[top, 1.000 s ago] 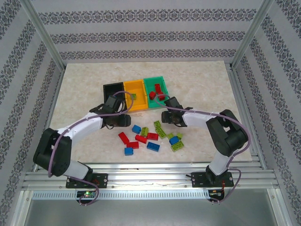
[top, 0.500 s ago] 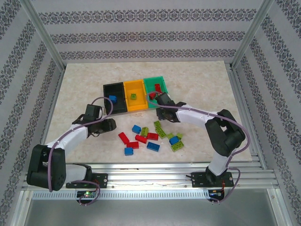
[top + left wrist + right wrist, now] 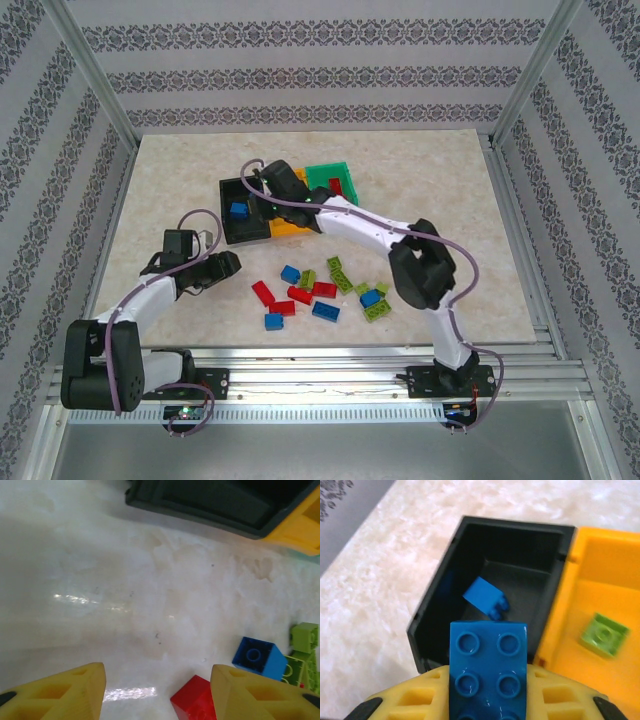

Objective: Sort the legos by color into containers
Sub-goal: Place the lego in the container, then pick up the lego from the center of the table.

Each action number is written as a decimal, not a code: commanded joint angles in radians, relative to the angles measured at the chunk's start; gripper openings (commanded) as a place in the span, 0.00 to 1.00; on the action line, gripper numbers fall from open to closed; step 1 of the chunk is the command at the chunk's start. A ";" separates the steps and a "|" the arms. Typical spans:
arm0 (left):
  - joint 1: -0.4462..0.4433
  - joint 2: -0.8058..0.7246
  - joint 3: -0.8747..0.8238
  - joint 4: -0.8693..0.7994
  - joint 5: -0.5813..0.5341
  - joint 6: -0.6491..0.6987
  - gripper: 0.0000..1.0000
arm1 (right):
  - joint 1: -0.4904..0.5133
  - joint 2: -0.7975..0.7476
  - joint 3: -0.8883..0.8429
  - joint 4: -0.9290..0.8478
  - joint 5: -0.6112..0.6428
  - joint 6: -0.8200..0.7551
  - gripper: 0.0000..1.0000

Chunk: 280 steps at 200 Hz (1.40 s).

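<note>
The held blue brick (image 3: 487, 665) sits studs-up between the yellow fingers (image 3: 420, 697) of the right gripper (image 3: 487, 695), which is closed on its sides. It hangs over the right side of the black bin (image 3: 245, 238). One loose blue brick (image 3: 485, 597) lies tilted inside that bin. Next to it, the orange-yellow bin (image 3: 600, 575) holds one lime green brick (image 3: 603, 635). The green bin (image 3: 325, 170) ends the row of three, and red (image 3: 337, 187) shows in it, though how many pieces I cannot tell.

The bins stand near the middle of the table (image 3: 450, 180). On the table, toward its near edge, the pile of legos (image 3: 325, 292) counts four red, four blue and about six lime green, some overlapping.

The left gripper (image 3: 157, 680) hovers low over bare table left of the pile, its jaws partly apart and holding nothing.

A second ago the left arm was at the bins and the right gripper hung near the green bin's front. Since then the left arm has pulled back, the right arm has reached across to the black bin, and the pile is unchanged.
</note>
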 commanded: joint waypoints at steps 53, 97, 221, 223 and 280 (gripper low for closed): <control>0.013 -0.051 -0.024 0.009 0.055 0.007 0.58 | -0.017 0.038 0.090 -0.055 -0.055 -0.045 0.49; 0.008 0.010 -0.011 0.074 0.163 0.005 0.57 | -0.057 -0.176 -0.238 0.096 -0.081 -0.041 0.49; -0.254 0.054 0.121 -0.007 -0.054 0.026 0.58 | -0.298 -0.597 -0.919 0.273 -0.081 -0.084 0.51; -0.259 0.056 0.125 -0.010 -0.058 0.025 0.58 | -0.301 -0.601 -0.925 0.274 -0.081 -0.085 0.51; -0.422 0.162 0.261 -0.121 -0.159 0.113 0.58 | -0.333 -0.668 -0.982 0.266 -0.019 -0.161 0.52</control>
